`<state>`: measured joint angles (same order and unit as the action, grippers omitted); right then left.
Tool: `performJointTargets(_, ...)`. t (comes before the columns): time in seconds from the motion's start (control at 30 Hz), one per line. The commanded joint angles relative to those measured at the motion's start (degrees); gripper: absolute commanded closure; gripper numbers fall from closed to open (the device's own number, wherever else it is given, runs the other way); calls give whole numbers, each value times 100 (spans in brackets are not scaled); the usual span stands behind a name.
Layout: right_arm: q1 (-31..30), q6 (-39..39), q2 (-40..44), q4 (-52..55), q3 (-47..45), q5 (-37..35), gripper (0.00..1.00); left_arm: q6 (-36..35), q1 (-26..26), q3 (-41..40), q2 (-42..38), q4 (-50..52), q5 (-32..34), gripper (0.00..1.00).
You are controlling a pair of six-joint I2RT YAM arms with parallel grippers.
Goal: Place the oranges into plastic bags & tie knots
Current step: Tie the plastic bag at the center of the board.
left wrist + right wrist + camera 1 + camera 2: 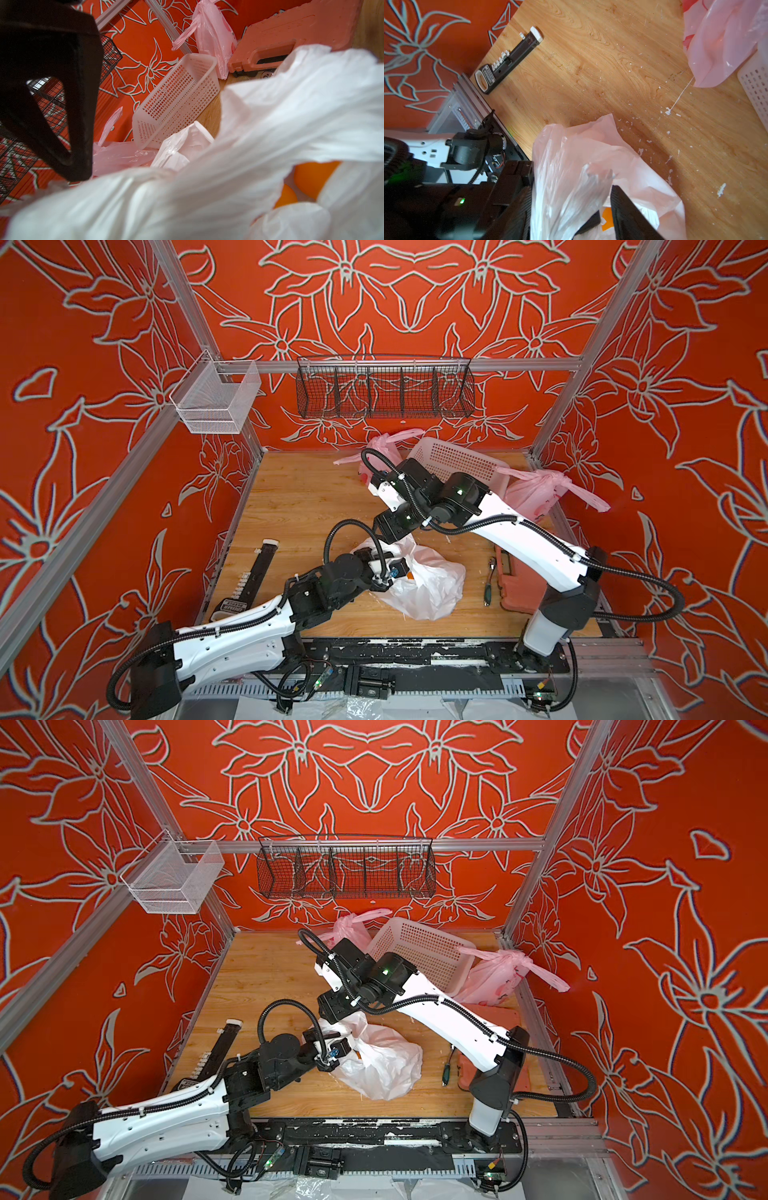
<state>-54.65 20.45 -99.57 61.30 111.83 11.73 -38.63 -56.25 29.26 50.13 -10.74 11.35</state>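
Step in hand: knotting the last bag.

White bag [428,589] is slumped mid-table, close to my bases. The oranges [311,178] are inside it. My left wrist view shows at least two through the open mouth, and there are none loose in view on the table [299,497].

Left gripper [392,570] is pressed together on a bunched strip of the white bag's rim, with film fanning out from the pinch.

Right gripper [607,209] is over the bag mouth, just beyond the left one. Its jaws are apart, with an orange showing in the gap. I can't tell from my right wrist view whether any plastic is in its bite, because film hides half of it.

Next move, my read:
- Right has to close on the second handle loop, not on body film or fruit.
- Both then lift the loops clear of the oranges, cross them, tuck one through and draw apart.
- The film looks thin and slippery, so a shallow bite would likely slide out. Right should grab deep in the bunch.
- Left should hold its pinch while right works.

Further out:
- Orange tool case [515,593] lies right of the bag, apart from it.
- White basket [461,464] is behind, tipped, with no fruit showing.
- Right pink bag [528,497] is beside the basket at the right rail.
- Back pink bag [380,450] is at the far wall.
- Both pink bags already have knots [559,477], ears out.
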Motion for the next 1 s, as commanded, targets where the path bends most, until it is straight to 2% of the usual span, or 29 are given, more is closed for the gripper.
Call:
performJointTargets(0.0, 32, 161, -114, 52, 181, 354, 49, -97, 28, 174, 7, 51, -47, 100)
performJointTargets(0.17, 101, 231, -47, -309, 85, 388, 84, 24, 34, 214, -25, 170, -65, 100)
performJointTargets(0.27, 115, 216, 270, -935, -326, 83, 100, 599, 44, 512, -126, 786, -218, 100)
performJointTargets(0.47, 257, 11, 1033, -1797, -1287, -1909, 100, 2061, 44, 981, -598, 1949, -621, 100)
performJointTargets(0.6, 618, -164, 1258, -1962, -1589, -2490, 100, 2737, 35, 1181, -843, 2699, -475, 100)
performJointTargets(0.8, 1171, -533, 1427, -2209, -1978, -3085, 100, 3689, 11, 1516, -959, 4010, 523, 100)
performJointTargets(0.97, 1551, -707, 1508, -2359, -2290, -3357, 100, 4947, 0, 1659, -1139, 4729, 2291, 100)
